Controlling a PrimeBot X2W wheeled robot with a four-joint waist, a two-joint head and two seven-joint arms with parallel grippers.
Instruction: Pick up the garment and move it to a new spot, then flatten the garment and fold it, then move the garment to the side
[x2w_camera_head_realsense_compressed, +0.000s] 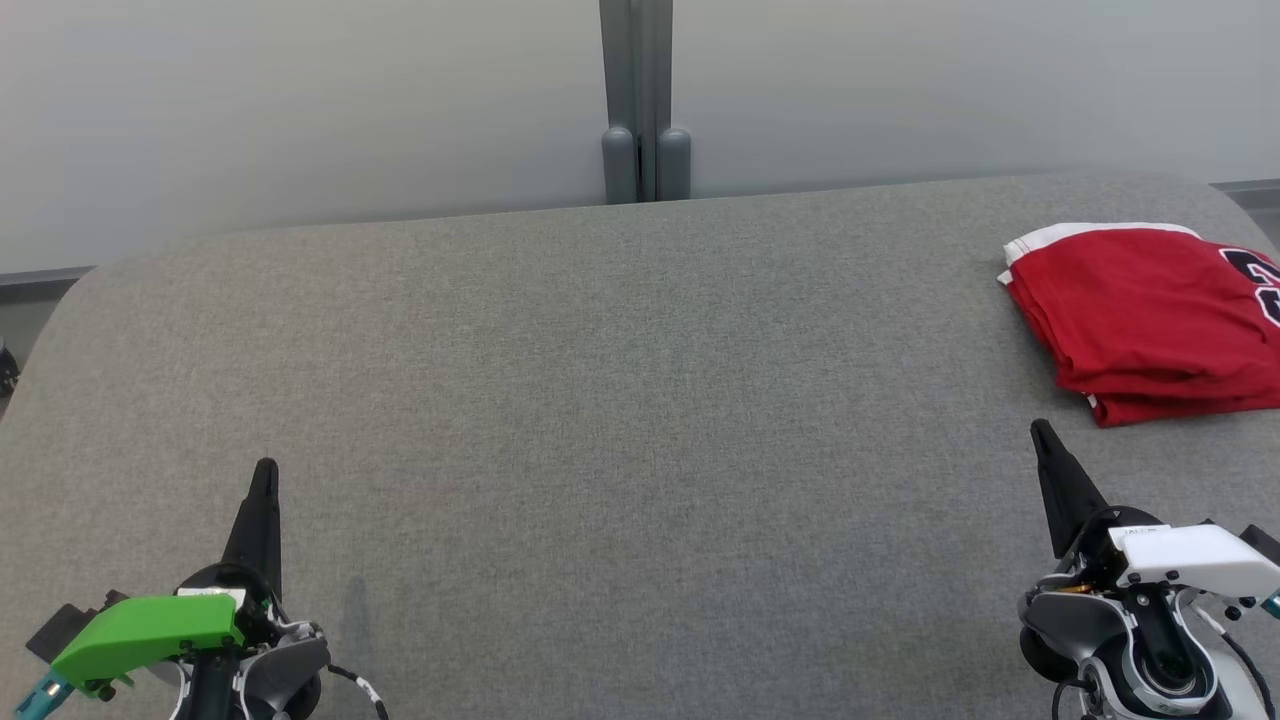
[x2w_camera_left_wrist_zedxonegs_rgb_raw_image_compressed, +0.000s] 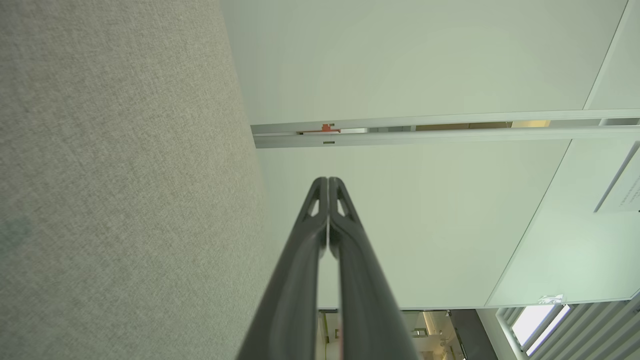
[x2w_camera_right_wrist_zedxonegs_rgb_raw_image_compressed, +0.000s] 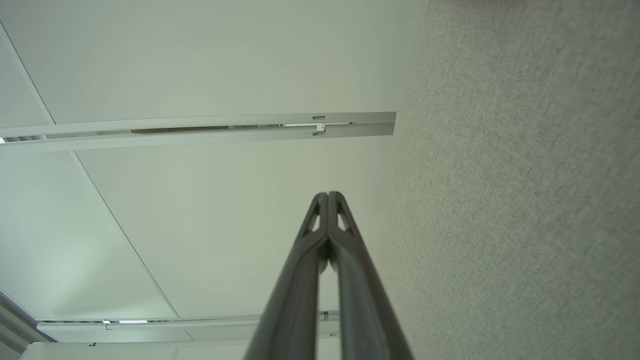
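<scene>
A red garment (x2w_camera_head_realsense_compressed: 1150, 315) with white trim and dark print lies folded in a neat stack at the far right of the grey table (x2w_camera_head_realsense_compressed: 600, 400), partly cut by the head view's right edge. My right gripper (x2w_camera_head_realsense_compressed: 1040, 428) rests at the lower right, shut and empty, its tip a short way in front of the garment's near edge. At the lower left sits my left gripper (x2w_camera_head_realsense_compressed: 266, 466), also shut with nothing in it, far from the garment. Both wrist views show the fingers pressed together, left gripper (x2w_camera_left_wrist_zedxonegs_rgb_raw_image_compressed: 328, 180) and right gripper (x2w_camera_right_wrist_zedxonegs_rgb_raw_image_compressed: 328, 194), beside the grey cloth surface.
A pale wall with a grey post (x2w_camera_head_realsense_compressed: 640, 110) rises behind the table's far edge. The table's rounded corners show at the back left and back right. The broad middle of the table is bare grey fabric.
</scene>
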